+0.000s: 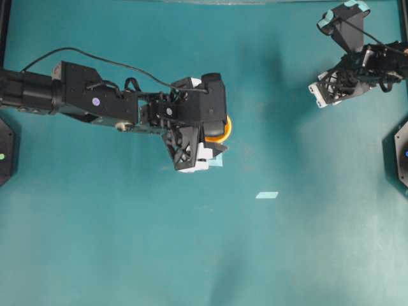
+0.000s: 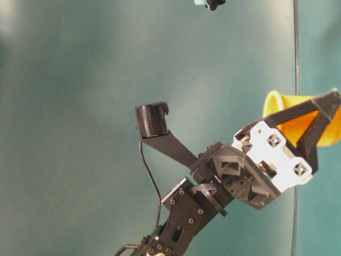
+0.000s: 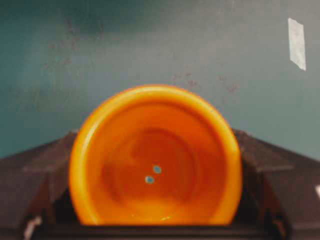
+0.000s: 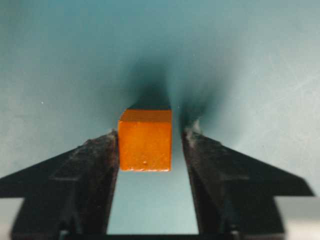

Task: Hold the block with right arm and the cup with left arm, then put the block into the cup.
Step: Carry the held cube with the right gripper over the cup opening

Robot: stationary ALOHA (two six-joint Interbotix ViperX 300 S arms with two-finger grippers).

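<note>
The yellow cup (image 3: pixel 155 107) with its orange inside fills the left wrist view, its mouth facing the camera. My left gripper (image 3: pixel 156 165) is shut on it, a black finger pressed against each side. From table level the cup (image 2: pixel 290 125) hangs tilted above the table in that gripper (image 2: pixel 311 125). Overhead, only its rim (image 1: pixel 227 129) shows beside the left arm. The small orange block (image 4: pixel 145 142) sits on the table between the fingers of my right gripper (image 4: pixel 150 145). One finger touches it and a narrow gap remains at the other. The block is hidden overhead under the right gripper (image 1: pixel 326 90).
A pale tape strip (image 1: pixel 267 195) lies on the teal table right of centre, and it also shows in the left wrist view (image 3: pixel 296 43). Another tape patch (image 1: pixel 215 162) lies by the left gripper. Black mounts stand at both side edges.
</note>
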